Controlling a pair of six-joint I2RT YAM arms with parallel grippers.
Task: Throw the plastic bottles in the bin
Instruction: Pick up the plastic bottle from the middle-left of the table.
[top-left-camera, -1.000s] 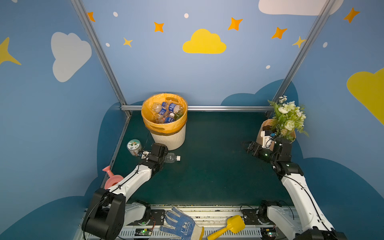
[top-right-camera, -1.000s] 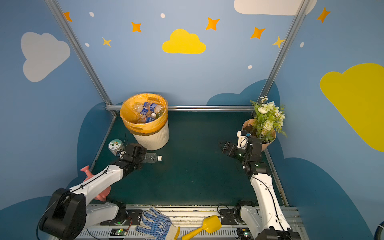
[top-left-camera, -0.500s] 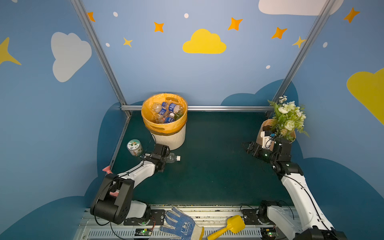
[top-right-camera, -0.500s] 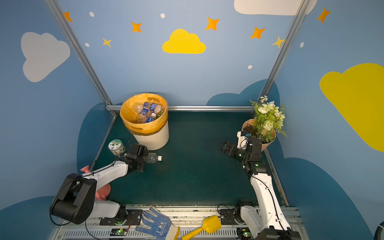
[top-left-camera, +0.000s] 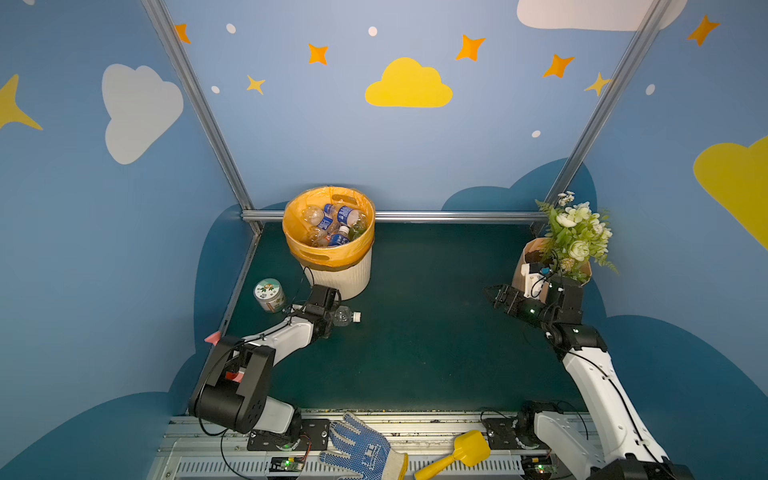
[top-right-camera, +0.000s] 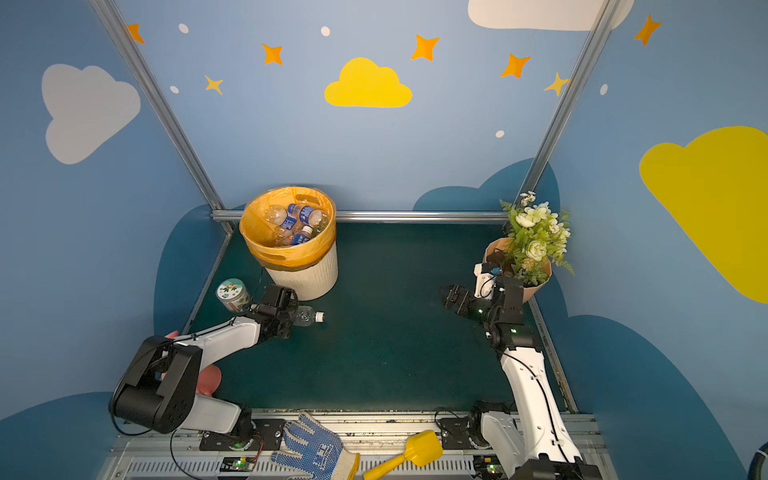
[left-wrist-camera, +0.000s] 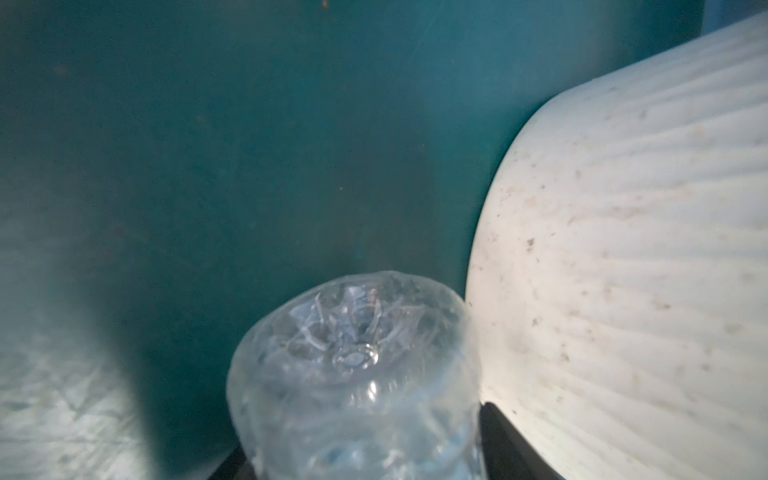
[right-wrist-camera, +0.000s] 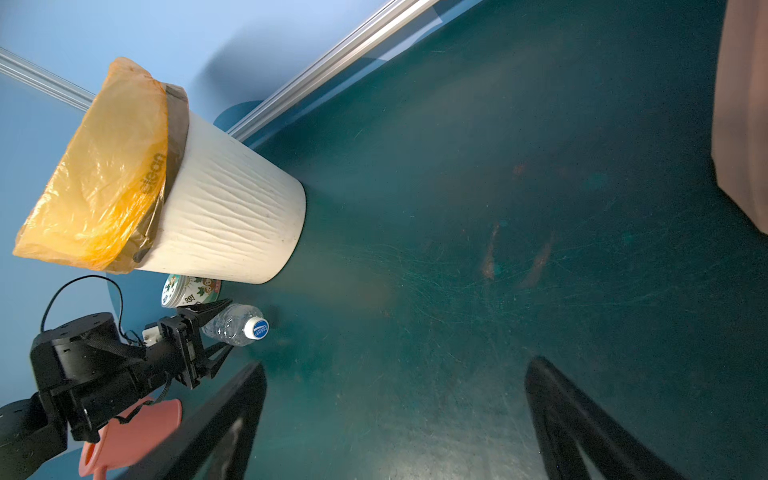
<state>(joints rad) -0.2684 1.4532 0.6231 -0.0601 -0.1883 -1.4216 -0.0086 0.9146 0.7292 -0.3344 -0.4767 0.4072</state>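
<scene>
The left tool (right-wrist-camera: 224, 326) has drawn its jaws in onto the clear bottle (top-left-camera: 344, 318), which lies on its side on the tabletop (top-left-camera: 436, 340) near the left edge, just in front of the bin (top-left-camera: 345, 278); they now look pressed against its body. Several bottles (top-left-camera: 332, 226) already lie inside the bin at the far-left corner, and this seems the last one out, so only its lift and drop remain. The right tool (top-left-camera: 494, 297) waits near the right edge, jaws apart, empty.

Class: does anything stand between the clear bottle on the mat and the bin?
No separate object does. The clear bottle lies beside the bin, the left gripper astride it; only the bin's own wall rises between it and the opening.
</scene>
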